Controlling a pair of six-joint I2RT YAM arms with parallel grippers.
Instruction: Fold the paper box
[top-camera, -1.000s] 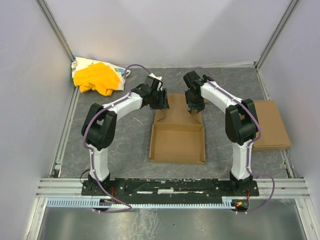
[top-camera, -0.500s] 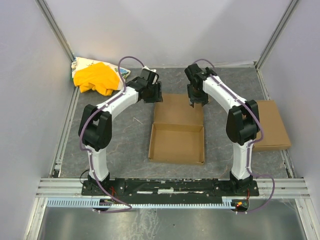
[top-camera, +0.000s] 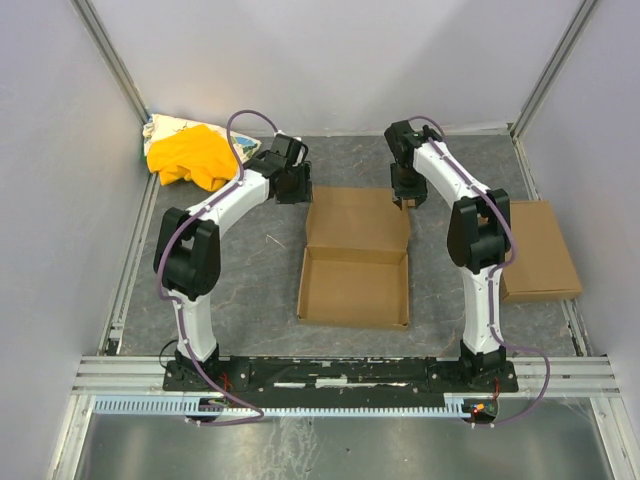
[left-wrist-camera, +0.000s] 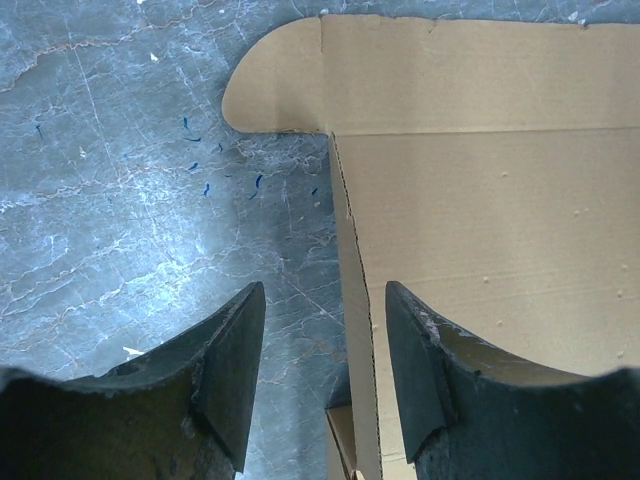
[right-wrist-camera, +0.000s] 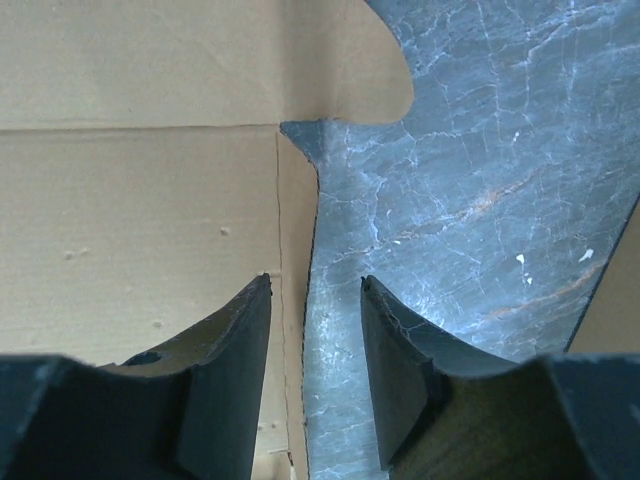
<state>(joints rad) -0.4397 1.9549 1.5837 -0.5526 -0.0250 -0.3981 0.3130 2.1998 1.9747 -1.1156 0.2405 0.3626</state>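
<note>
The paper box (top-camera: 354, 292) lies in the middle of the mat as a shallow open tray, its lid panel (top-camera: 357, 218) spread flat behind it. My left gripper (top-camera: 295, 186) hovers at the lid's far left corner. In the left wrist view it (left-wrist-camera: 323, 290) is open, with the lid's left side flap (left-wrist-camera: 352, 300) running up between the jaws. My right gripper (top-camera: 408, 190) is at the far right corner. In the right wrist view it (right-wrist-camera: 315, 280) is open over the lid's right side flap (right-wrist-camera: 296, 230). Neither gripper holds anything.
A yellow cloth bundle (top-camera: 192, 158) lies in the far left corner. A smaller flat cardboard rectangle (top-camera: 540, 250) rests against the right side, behind the right arm. Grey walls enclose the mat, and a metal rail (top-camera: 340, 372) runs along the near edge.
The lid still lies open behind the tray, as it did a second ago. Both grippers have moved back and outward to the lid's far corners.
</note>
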